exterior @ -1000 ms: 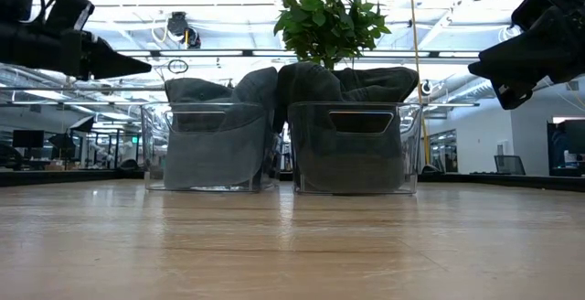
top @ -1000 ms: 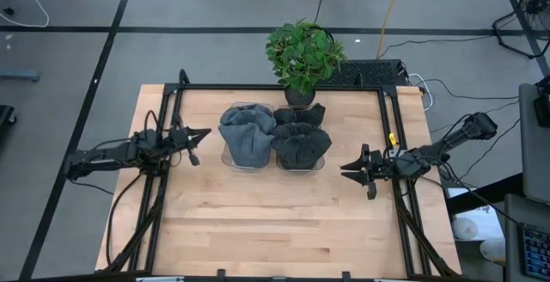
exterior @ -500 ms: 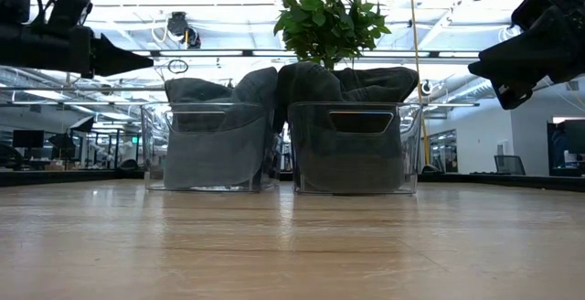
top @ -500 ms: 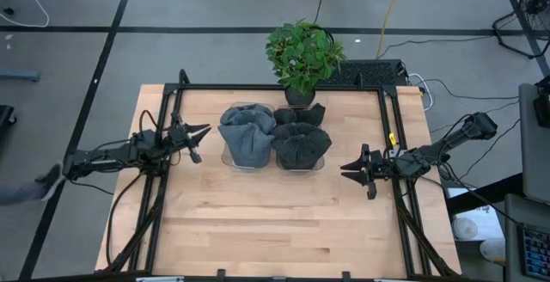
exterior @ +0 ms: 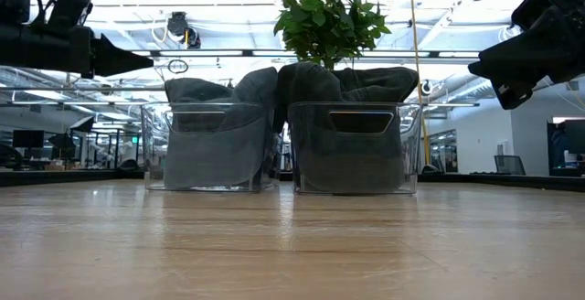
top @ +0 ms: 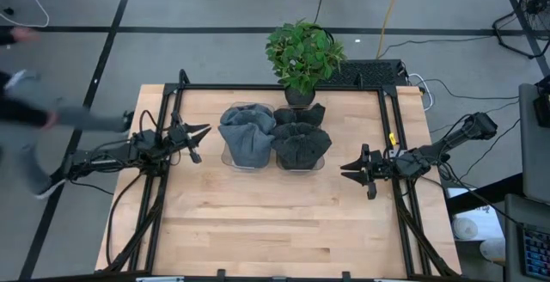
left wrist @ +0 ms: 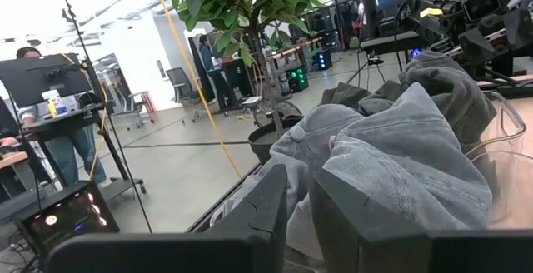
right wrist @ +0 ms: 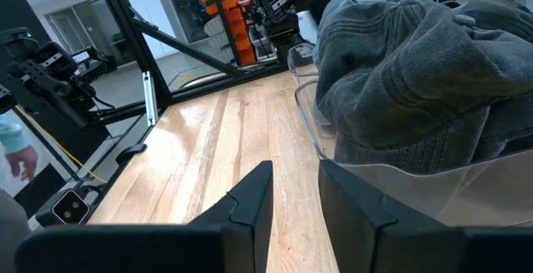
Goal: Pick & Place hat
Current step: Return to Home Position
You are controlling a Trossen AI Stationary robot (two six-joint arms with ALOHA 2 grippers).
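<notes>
Two clear bins stand side by side at the table's middle. The left bin [top: 225, 155] holds a light grey hat [top: 247, 136], bunched up and rising over its rim. The right bin [top: 321, 163] holds a dark grey hat [top: 301, 142] in the same way. My left gripper [top: 204, 130] hovers level to the left of the light hat [left wrist: 400, 148], open by a narrow gap and holding nothing. My right gripper [top: 345, 168] hovers level to the right of the dark hat [right wrist: 416, 65], also open and holding nothing. Both grippers stay well above the tabletop in the low view.
A potted plant [top: 302, 54] stands just behind the bins at the table's far edge. Black frame rails [top: 258, 87] run along the far edge and both sides of the table. A person [top: 34, 114] is on the floor beyond the left edge. Bare wood lies in front of the bins.
My left gripper has opened from shut to a narrow gap while staying in place. A person has come into view beside the table's left edge. The hats, the bins and my right gripper have not moved.
</notes>
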